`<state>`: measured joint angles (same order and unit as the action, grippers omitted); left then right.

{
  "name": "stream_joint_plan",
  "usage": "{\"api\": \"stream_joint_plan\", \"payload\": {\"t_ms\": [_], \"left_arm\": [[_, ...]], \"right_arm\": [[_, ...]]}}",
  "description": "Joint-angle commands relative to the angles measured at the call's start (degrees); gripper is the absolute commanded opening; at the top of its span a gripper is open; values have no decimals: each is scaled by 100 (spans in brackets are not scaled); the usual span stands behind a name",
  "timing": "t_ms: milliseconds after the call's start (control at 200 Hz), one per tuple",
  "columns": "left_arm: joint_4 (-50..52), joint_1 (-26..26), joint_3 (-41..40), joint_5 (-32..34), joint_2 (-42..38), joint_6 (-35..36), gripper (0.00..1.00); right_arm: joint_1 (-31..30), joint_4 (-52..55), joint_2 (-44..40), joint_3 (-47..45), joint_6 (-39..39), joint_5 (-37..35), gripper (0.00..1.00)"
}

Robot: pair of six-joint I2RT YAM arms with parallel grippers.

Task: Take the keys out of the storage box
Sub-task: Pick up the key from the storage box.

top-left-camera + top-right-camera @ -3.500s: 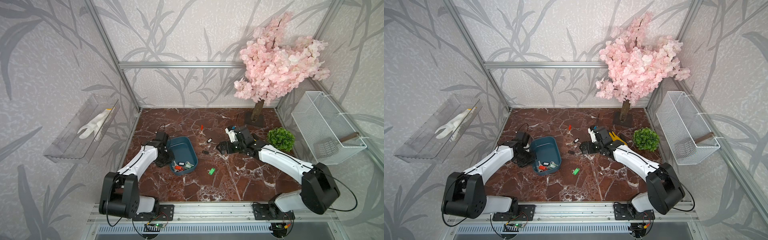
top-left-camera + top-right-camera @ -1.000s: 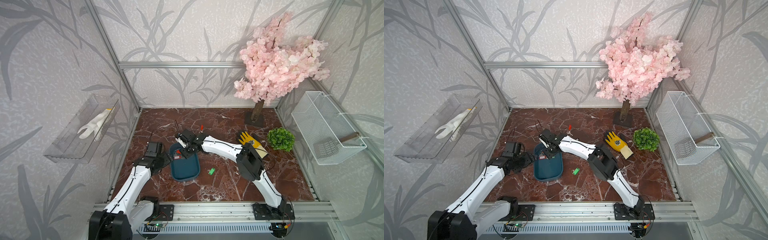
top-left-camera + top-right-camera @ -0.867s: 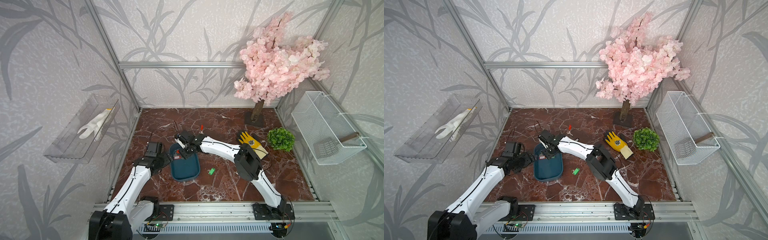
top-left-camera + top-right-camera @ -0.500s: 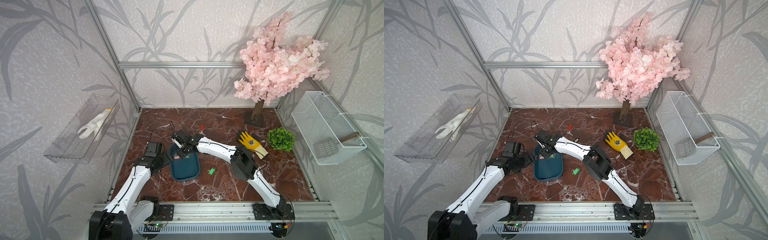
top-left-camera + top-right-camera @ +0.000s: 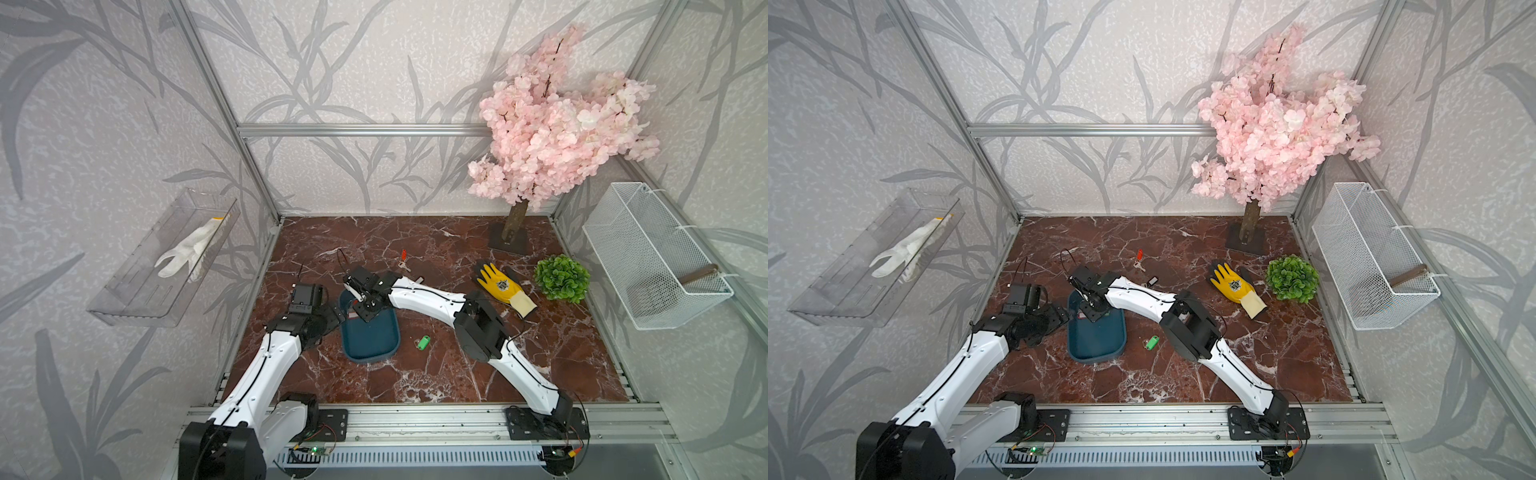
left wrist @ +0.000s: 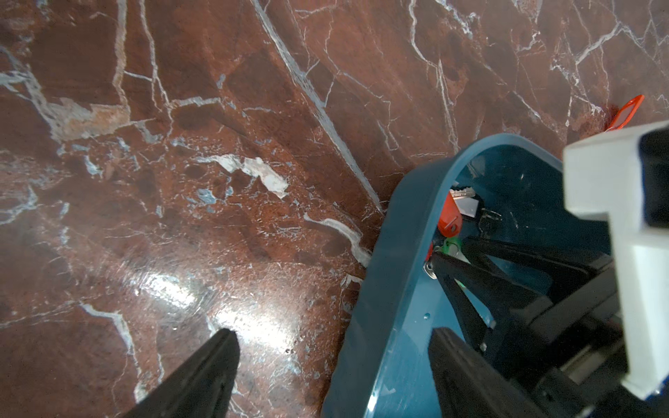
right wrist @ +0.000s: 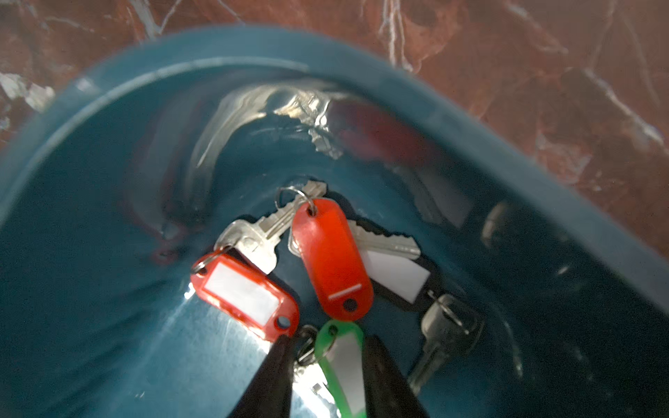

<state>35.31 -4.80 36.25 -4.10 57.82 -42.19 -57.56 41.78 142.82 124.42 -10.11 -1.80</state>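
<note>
Since the earlier frames the right arm has swung from the table's right side across to the storage box (image 5: 370,345), and the left gripper has stayed at the box's wall. Inside the box's far end, the right gripper (image 7: 329,340) has its jaws narrowed around a green-tagged key (image 7: 342,365); whether they already pinch it I cannot tell. Just beyond lie the red-tagged keys (image 7: 333,260) and a black-tagged key (image 7: 394,278). The right arm stretches low across the marble table (image 5: 457,374).

Spread wide and holding nothing, the left gripper (image 6: 333,333) straddles the box wall. A loose green-tagged key (image 5: 422,342) lies on the table beside the box.
</note>
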Motion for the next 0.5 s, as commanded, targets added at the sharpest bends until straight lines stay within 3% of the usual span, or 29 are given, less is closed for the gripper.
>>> {"api": "stream_joint_plan", "payload": {"t_ms": [0, 495], "left_arm": [[27, 39, 15, 65, -8, 30, 87], [27, 66, -4, 47, 1, 36, 88]], "right_arm": [[-44, 179, 172, 209, 64, -154, 33], [-44, 251, 371, 405, 119, -363, 29]]}}
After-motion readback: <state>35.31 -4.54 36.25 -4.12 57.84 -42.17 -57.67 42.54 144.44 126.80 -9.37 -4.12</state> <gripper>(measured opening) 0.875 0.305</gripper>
